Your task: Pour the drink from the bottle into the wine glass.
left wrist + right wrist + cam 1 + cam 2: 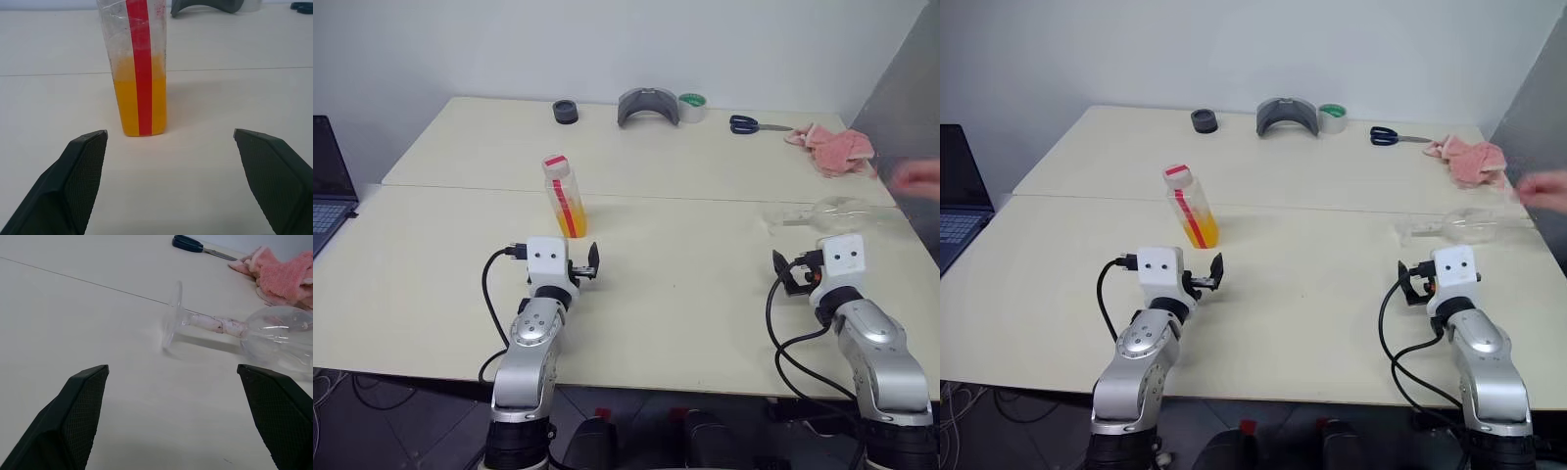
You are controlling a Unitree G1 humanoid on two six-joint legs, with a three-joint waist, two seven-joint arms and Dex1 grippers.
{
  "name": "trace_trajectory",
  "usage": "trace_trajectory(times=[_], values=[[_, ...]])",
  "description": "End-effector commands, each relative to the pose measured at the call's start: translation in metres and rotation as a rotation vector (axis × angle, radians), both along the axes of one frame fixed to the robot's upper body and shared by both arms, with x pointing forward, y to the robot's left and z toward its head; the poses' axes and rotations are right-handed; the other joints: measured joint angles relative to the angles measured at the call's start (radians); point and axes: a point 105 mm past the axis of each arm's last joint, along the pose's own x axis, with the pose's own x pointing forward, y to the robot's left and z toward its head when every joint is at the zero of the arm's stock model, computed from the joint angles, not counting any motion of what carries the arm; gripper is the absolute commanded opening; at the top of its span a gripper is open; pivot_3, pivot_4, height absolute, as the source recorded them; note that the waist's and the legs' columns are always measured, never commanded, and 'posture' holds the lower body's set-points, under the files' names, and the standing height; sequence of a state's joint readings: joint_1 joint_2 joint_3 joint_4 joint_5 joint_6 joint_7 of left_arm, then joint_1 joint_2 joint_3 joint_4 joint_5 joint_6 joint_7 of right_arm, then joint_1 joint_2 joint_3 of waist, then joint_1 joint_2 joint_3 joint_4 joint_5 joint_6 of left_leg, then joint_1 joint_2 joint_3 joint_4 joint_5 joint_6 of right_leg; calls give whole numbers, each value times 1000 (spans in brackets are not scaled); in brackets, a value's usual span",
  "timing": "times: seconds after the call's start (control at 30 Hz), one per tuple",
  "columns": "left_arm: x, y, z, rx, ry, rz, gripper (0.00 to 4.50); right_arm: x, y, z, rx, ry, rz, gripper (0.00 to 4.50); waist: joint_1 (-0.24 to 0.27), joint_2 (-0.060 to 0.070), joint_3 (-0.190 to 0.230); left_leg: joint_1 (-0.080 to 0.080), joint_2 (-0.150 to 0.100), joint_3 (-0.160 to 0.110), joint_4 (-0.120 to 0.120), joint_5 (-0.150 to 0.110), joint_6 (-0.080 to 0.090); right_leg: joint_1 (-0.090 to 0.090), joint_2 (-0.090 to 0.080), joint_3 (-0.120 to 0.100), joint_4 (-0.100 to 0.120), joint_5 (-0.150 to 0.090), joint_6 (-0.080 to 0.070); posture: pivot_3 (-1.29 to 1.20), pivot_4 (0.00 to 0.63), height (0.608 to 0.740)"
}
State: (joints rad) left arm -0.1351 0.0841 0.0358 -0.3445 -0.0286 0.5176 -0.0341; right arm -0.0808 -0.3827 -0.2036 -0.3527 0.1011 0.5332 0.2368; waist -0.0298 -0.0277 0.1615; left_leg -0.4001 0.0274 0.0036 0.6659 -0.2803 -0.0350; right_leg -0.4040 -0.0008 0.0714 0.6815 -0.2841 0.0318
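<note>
Two end effectors wide, empty. Head view: bottle point(565, 195) upright on bench point(431, 284), just beyond left end effector point(594, 261); wine glass point(827, 212) lies toppled well right of bottle, beyond right end effector point(781, 273). Left wrist: drink point(139, 100) half-full. Right wrist: glass on side, foot toward bottle. Risk: pouring before righting it spills.
</note>
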Motion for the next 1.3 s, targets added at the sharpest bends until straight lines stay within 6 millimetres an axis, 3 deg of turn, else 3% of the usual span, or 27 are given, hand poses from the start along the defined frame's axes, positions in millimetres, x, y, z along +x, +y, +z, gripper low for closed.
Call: trace_trajectory(times=[0.03,0.77,0.83,0.93,1.0,1.3], values=[[-3,-1,20,13,-87,-15,4489,1,-1,15,-14,-62,5,4500,0,0,0,0,0,0,0,0,0,0,0,0,0,0,0,0,150,740],[-3,2,15,0,-74,6,4489,4,7,21,-15,-73,48,4500,0,0,0,0,0,0,0,0,0,0,0,0,0,0,0,0,150,740],[-2,3,15,2,-73,7,4489,5,18,27,34,-81,118,4500,0,0,0,0,0,0,0,0,0,0,0,0,0,0,0,0,150,740],[4,5,17,8,-81,4,4489,0,65,54,144,-104,439,4500,-3,0,0,0,0,0,0,0,0,0,0,0,0,0,0,0,150,740],[9,6,20,16,-91,1,4489,-5,82,65,155,-98,575,4500,-2,0,0,0,0,-1,0,0,0,0,1,-1,0,0,0,0,150,740],[21,12,26,23,-115,14,4489,3,96,92,183,-123,678,4500,1,0,0,-1,0,-1,1,0,0,1,-1,-1,-1,0,0,0,150,740]])
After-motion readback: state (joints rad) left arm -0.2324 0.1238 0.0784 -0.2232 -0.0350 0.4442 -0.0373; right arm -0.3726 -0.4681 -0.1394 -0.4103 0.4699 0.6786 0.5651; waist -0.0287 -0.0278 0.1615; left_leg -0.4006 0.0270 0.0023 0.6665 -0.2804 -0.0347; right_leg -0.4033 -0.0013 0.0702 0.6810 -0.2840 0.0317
